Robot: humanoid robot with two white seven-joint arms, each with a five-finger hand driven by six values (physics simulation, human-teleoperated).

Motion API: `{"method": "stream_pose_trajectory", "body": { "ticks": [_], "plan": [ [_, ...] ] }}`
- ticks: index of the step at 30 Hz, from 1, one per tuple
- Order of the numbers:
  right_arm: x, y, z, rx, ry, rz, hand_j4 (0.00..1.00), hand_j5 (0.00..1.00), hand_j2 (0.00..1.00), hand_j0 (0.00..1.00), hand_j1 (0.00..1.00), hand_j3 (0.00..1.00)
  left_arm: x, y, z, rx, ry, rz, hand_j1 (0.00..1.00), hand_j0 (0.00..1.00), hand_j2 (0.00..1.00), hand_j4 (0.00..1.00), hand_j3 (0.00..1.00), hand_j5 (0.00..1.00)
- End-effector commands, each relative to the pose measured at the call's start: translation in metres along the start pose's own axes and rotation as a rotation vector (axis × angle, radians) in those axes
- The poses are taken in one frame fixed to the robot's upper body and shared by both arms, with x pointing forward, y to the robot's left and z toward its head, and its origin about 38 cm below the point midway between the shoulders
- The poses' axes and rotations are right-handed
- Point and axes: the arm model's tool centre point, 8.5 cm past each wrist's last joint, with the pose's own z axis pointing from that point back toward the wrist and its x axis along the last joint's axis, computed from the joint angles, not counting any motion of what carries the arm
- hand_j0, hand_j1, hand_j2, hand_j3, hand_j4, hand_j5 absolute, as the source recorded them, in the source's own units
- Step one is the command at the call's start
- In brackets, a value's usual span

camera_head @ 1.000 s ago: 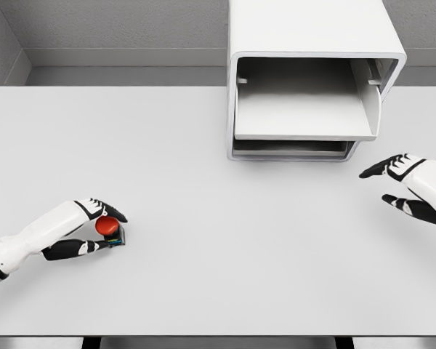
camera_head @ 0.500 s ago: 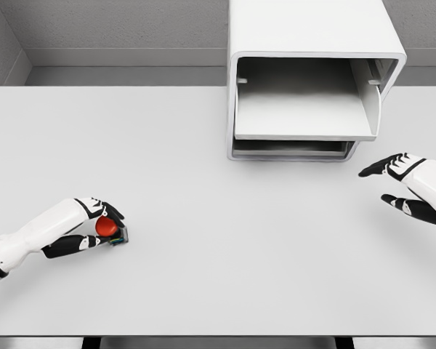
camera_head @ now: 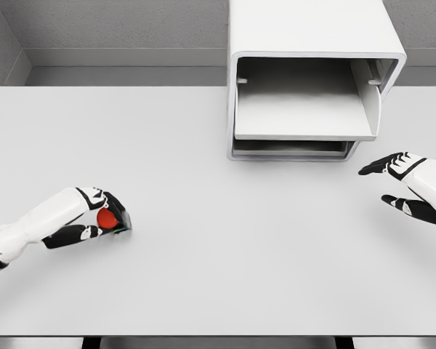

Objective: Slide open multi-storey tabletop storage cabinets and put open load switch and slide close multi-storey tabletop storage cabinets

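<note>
Since a second ago the left hand (camera_head: 94,218) has tightened around the load switch (camera_head: 109,218) and shifted slightly upward and toward the storage cabinet (camera_head: 312,43); the red cap that stood clear between thumb and fingers is now half covered by the dark fingers (camera_head: 118,209) curling over it. Those fingers grip the switch, thumb below and the rest above, well to the left of the cabinet and nearer the front edge of the surface (camera_head: 225,254). I cannot tell whether the switch still touches the surface or is just off it. The white forearm runs back from the hand to the left edge.

Further right, the cabinet stands at the far side of the surface, right of the middle. Its upper drawer (camera_head: 305,113) is slid out toward me, showing a pale tray floor, and a lower drawer (camera_head: 291,149) sits beneath it, pulled out less.

Right of the cabinet and a little nearer than its front, the right hand (camera_head: 410,189) hovers where it was before, fingers spread and relaxed, holding nothing, thumb and forefinger apart and pointing toward the cabinet.
</note>
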Motion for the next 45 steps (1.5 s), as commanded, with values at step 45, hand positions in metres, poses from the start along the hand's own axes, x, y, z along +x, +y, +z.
{"method": "stream_pose_trajectory", "body": {
  "ticks": [45],
  "plan": [
    [-0.001, -0.003, 0.001, -0.008, 0.003, 0.001, 0.77, 0.77, 0.77, 0.77, 0.77, 0.77, 0.043, 0.055, -0.078, 0.101, -0.246, -0.119, 0.43, 0.43, 0.43, 0.43, 0.43, 0.43]
  ]
}}
